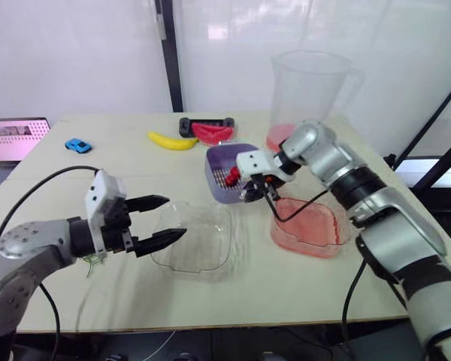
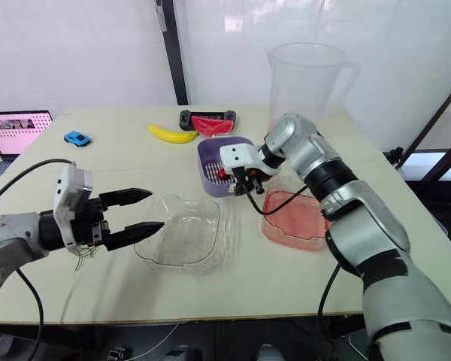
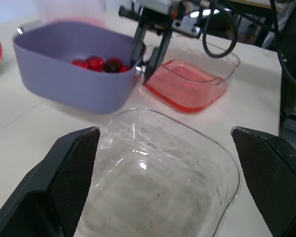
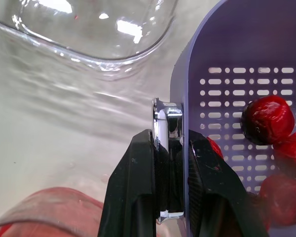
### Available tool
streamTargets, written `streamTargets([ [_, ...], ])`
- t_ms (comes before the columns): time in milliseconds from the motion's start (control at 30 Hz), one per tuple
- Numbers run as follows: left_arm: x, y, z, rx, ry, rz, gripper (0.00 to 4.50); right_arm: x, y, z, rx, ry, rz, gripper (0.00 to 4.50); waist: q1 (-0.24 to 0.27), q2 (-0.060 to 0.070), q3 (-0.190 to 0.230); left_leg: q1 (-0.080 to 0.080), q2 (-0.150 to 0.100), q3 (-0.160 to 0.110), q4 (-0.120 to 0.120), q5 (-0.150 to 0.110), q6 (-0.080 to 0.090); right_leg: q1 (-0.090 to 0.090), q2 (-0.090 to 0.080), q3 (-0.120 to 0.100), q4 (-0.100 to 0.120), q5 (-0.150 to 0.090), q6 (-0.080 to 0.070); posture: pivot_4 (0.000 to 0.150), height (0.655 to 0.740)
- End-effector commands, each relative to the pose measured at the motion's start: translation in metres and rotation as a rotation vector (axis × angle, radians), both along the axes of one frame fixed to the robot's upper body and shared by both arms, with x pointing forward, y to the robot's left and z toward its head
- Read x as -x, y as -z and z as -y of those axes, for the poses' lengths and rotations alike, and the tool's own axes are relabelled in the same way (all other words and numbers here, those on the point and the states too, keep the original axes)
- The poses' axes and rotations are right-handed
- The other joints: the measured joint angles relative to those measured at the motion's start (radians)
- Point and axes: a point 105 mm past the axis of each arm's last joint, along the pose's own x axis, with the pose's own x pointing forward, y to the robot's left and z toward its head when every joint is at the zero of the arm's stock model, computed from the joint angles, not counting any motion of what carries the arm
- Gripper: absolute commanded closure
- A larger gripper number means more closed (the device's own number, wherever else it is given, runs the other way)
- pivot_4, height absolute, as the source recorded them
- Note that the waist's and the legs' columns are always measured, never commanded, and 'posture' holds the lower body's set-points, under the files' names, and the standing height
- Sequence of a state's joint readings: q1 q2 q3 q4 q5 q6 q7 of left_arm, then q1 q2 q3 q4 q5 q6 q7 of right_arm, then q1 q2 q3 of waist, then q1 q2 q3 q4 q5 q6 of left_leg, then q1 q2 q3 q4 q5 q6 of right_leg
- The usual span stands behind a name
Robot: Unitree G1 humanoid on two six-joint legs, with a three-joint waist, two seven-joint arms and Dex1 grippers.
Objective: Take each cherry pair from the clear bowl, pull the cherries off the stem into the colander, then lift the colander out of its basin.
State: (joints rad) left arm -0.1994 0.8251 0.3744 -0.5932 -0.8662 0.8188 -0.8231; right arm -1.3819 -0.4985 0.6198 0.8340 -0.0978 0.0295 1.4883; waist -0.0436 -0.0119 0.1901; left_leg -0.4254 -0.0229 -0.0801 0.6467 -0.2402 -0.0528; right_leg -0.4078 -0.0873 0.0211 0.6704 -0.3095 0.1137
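The purple colander [image 1: 227,167] holds several red cherries [image 4: 267,119] and is held above the table beside the pink basin [image 1: 310,226]. My right gripper [image 4: 170,143] is shut on a shiny metal piece at the colander's near rim, one finger outside the wall and one inside. The clear bowl [image 1: 195,238] lies in front of the colander with no cherries visible in it. My left gripper [image 1: 173,218] hovers open at the bowl's left edge, its two fingers [image 3: 74,173] spread wide with nothing between them.
A tall clear pitcher [image 1: 307,90] stands behind the basin. A banana [image 1: 171,141], a watermelon slice on a black tray [image 1: 209,129], a blue toy car [image 1: 78,145] and a laptop [image 1: 16,138] lie farther back. Green stems [image 1: 95,262] lie by my left arm.
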Motion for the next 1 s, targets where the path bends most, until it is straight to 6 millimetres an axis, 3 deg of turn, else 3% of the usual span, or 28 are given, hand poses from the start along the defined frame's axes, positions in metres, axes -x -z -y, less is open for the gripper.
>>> streamTargets([
  [33, 0.007, -0.01, 0.001, 0.0, -0.008, 0.044, 0.0, -0.007, -0.01, -0.007, 0.009, -0.025, 0.06, 4.27, -0.001, 0.0, 0.0, 0.0, 0.0, 0.0, 0.0, 0.0, 0.0, 0.0, 0.0, 0.0, 0.0, 0.0, 0.0, 0.15, 0.74],
  [200, 0.011, -0.009, 0.0, 0.005, -0.023, 0.042, 0.0, -0.015, 0.002, -0.006, 0.063, -0.01, 0.066, 4.27, -0.001, 0.0, 0.0, 0.0, -0.001, 0.0, -0.001, 0.0, -0.001, -0.001, 0.0, 0.0, 0.001, 0.0, 0.0, 0.15, 0.74],
  [467, 0.012, -0.01, -0.004, 0.016, -0.038, 0.048, 0.0, -0.016, -0.023, -0.01, 0.031, -0.02, 0.11, 0.2, -0.001, 0.0, 0.0, 0.0, -0.001, 0.0, -0.001, 0.001, -0.001, -0.001, 0.0, 0.0, 0.001, 0.0, 0.0, 0.15, 0.74],
  [500, 0.012, -0.008, -0.008, 0.018, -0.055, 0.064, 0.0, -0.014, -0.038, -0.01, -0.008, -0.022, 0.12, 0.03, -0.001, 0.0, 0.0, 0.0, -0.002, 0.0, -0.001, 0.001, -0.001, -0.001, 0.0, 0.0, 0.001, 0.0, 0.0, 0.15, 0.74],
  [600, 0.012, -0.006, -0.015, 0.059, -0.069, 0.102, 0.0, -0.005, -0.075, -0.003, -0.107, -0.025, 0.128, 0.03, 0.002, 0.001, 0.001, 0.0, -0.002, 0.0, -0.002, 0.001, -0.001, -0.002, 0.0, 0.001, 0.001, 0.0, 0.0, 0.15, 0.74],
  [767, 0.009, 0.001, -0.016, 0.085, -0.045, 0.102, 0.0, 0.01, -0.123, 0.033, -0.296, 0.058, 0.135, 0.03, 0.009, 0.001, 0.0, 0.0, -0.002, 0.0, -0.001, 0.0, -0.001, -0.001, 0.0, 0.0, 0.0, 0.0, 0.0, 0.15, 0.74],
  [900, 0.003, 0.001, -0.013, 0.123, -0.023, 0.085, 0.0, 0.023, -0.137, 0.069, -0.457, 0.167, 0.117, 0.03, 0.014, 0.001, 0.0, 0.0, -0.002, 0.0, -0.001, 0.0, 0.0, 0.0, 0.0, 0.0, -0.001, 0.0, 0.0, 0.15, 0.74],
  [1000, -0.017, -0.001, -0.023, 0.127, -0.103, 0.116, 0.0, 0.035, -0.133, 0.124, -0.628, 0.341, 0.13, 0.03, 0.027, 0.0, 0.0, 0.001, -0.002, 0.001, -0.001, -0.003, 0.005, 0.0, 0.0, 0.0, 0.0, 0.0, 0.0, 0.15, 0.74],
])
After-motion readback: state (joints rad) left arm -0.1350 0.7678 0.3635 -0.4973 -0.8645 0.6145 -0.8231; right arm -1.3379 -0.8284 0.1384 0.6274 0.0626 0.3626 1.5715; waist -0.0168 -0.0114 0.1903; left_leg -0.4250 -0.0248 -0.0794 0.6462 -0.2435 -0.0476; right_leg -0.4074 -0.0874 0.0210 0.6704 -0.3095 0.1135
